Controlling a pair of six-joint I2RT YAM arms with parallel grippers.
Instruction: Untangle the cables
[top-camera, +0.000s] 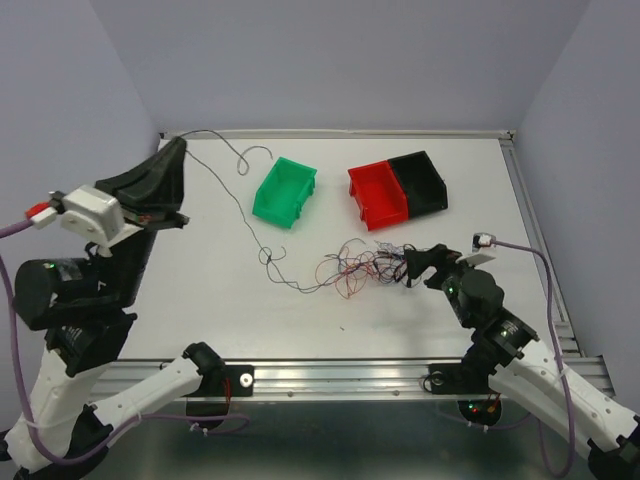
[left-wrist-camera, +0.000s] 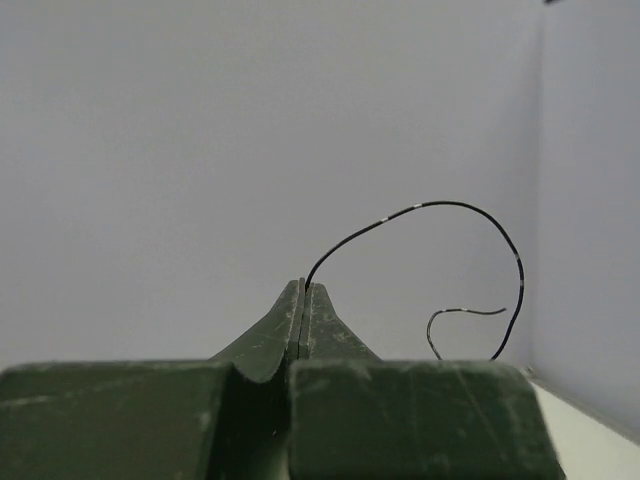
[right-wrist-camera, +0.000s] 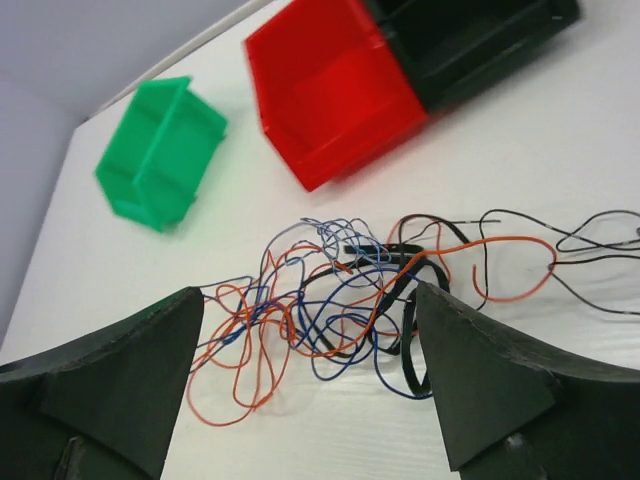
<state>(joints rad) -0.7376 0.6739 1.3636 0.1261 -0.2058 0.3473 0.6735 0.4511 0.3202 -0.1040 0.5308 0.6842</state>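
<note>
The cables are a loose tangle (top-camera: 358, 266) of thin orange, blue, red and black wires at the table's middle right. It also shows in the right wrist view (right-wrist-camera: 335, 290). One long black wire (top-camera: 243, 168) runs from the tangle up to the far left corner. My left gripper (top-camera: 182, 142) is raised there and shut on that wire partway along; in the left wrist view (left-wrist-camera: 303, 287) the black wire (left-wrist-camera: 440, 204) curls out from between the closed fingertips. My right gripper (top-camera: 413, 269) is open at the tangle's right edge, and its fingers (right-wrist-camera: 130, 370) are well above the table.
A green bin (top-camera: 285, 192) lies behind the tangle to the left, also visible in the right wrist view (right-wrist-camera: 160, 150). A red bin (top-camera: 377, 195) and a black bin (top-camera: 420, 182) stand side by side behind it. A metal rail (top-camera: 340, 378) edges the near side.
</note>
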